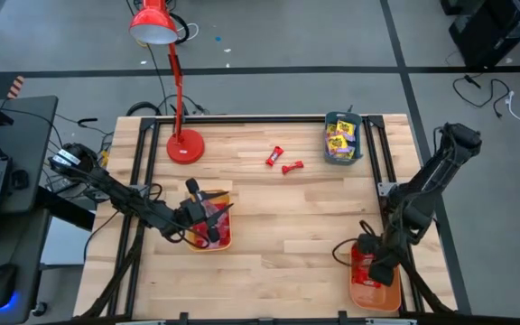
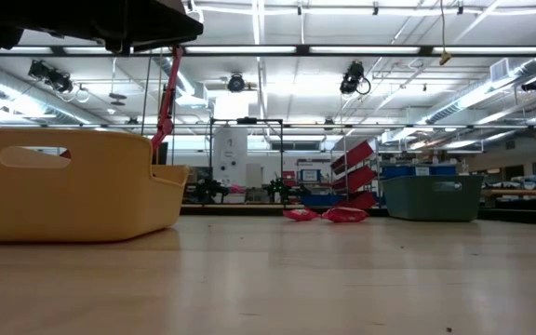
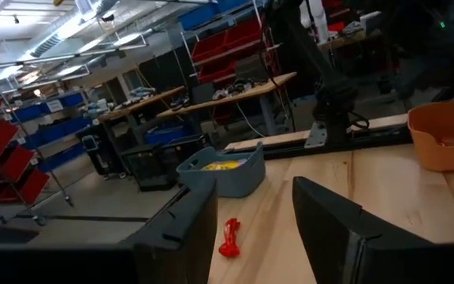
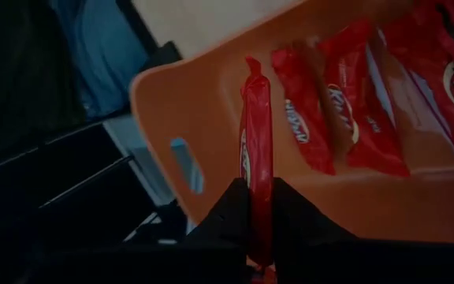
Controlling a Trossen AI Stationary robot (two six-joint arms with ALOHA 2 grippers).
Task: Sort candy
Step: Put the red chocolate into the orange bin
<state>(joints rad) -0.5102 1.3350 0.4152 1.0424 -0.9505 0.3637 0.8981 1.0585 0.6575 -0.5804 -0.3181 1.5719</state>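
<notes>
- We see the right gripper (image 4: 258,229) hanging over the orange tray (image 1: 373,296) at the near right corner of the table, its fingers pinched on a red candy (image 4: 257,166) that stands on edge between them.
- In the right wrist view, several more red candies (image 4: 345,102) already lie flat on the floor of that orange tray, so we judge the red pile well under way.
- The teal tray (image 1: 342,137) at the far right holds yellow packets (image 1: 338,135); that colour looks gathered too.
- Two red sweets (image 1: 284,161) lie loose on the bare table, near the teal tray and well apart from either arm; we count them as work left.
- The left gripper (image 3: 251,229) hovers over a second orange tray (image 1: 224,242) toward the near left, its fingers partly open and holding nothing.
- We can make out reddish contents in that left tray, but the arm hides most of it, so we cannot tell what is sorted there.
- We judge the job mostly done: drop the held candy, then fetch the two loose ones.
</notes>
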